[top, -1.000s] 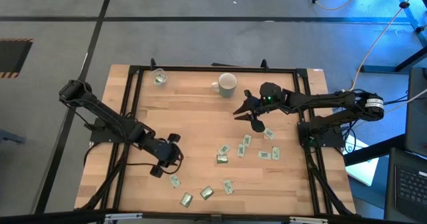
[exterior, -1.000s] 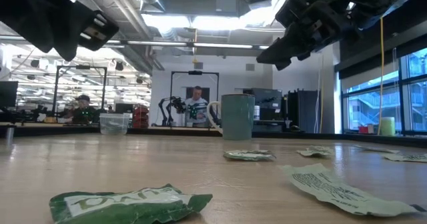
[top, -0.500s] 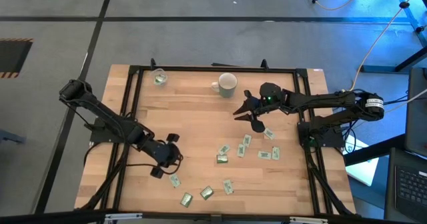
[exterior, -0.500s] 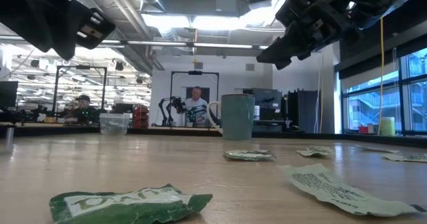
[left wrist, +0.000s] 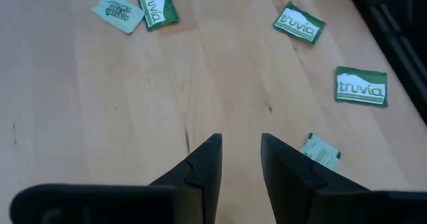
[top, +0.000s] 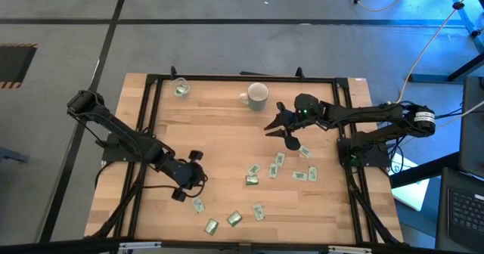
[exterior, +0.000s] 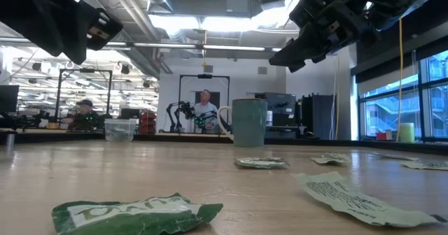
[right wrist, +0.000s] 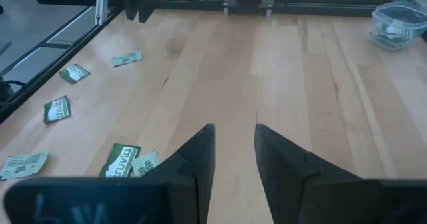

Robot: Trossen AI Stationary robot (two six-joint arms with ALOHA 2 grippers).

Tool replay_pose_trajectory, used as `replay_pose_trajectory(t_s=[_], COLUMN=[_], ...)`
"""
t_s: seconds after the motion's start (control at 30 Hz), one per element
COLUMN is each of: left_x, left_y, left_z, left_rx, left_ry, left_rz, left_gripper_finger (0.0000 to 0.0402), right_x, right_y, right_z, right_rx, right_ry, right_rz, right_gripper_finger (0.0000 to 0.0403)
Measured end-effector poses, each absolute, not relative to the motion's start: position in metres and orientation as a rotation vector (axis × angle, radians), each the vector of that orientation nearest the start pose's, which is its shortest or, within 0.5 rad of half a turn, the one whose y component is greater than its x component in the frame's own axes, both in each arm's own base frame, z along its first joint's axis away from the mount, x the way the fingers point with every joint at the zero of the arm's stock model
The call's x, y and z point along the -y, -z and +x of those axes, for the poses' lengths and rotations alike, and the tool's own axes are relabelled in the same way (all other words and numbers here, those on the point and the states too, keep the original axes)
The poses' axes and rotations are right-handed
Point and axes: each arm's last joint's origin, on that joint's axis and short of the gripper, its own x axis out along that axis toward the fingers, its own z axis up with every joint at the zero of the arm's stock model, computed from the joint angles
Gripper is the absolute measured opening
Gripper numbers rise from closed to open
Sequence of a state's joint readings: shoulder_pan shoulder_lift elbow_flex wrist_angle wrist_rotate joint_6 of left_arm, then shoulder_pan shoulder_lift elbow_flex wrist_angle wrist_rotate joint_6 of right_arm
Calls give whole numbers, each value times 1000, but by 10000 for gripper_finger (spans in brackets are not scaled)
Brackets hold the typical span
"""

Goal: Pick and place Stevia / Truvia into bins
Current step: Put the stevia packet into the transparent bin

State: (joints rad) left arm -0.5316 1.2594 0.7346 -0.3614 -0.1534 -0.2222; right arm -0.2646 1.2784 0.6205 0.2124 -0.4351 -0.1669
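Several green and white sachets (top: 252, 179) lie flat on the wooden table's near right half, and a few more lie near the front edge (top: 211, 226). The clear plastic cup (top: 180, 88) stands at the far left with sachets in it. The pale mug (top: 257, 95) stands at the far middle. My left gripper (top: 189, 175) hangs open over bare wood, with a sachet (left wrist: 320, 149) just beside its fingers. My right gripper (top: 280, 125) is open, raised above the table right of the mug (exterior: 248, 122). Neither holds anything.
A black metal frame (top: 151, 78) runs around the table top. In the right wrist view the cup (right wrist: 397, 24) sits far ahead and sachets (right wrist: 120, 159) lie to one side. Bare wood spreads across the table's middle and left. People stand in the room behind (exterior: 204, 112).
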Motion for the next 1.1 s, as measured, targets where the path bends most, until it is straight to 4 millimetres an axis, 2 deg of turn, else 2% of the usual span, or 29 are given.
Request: replay_pose_trajectory(t_s=[0.23,0.43,0.63,0.8,1.1], left_x=[121,132,144,153,164], left_y=[-204,-183,-163,-144,-125], left_z=[213,222,231,229,226], left_rx=[-900,-960,-1008,-1098,-1170], left_ry=[277,338,454,435,405], left_rz=[91,116,71,65,45], left_gripper_finger=[98,106,110,99,82], right_x=[56,56,56,56,56], right_y=[-213,-213,-214,-214,-215], right_z=[253,253,254,254,254], right_rx=[-403,-403,-399,-397,-389], right_ry=[-202,-202,-202,-202,-201], right_rz=[-11,-10,-9,-7,-9], right_gripper_finger=[110,110,110,110,110])
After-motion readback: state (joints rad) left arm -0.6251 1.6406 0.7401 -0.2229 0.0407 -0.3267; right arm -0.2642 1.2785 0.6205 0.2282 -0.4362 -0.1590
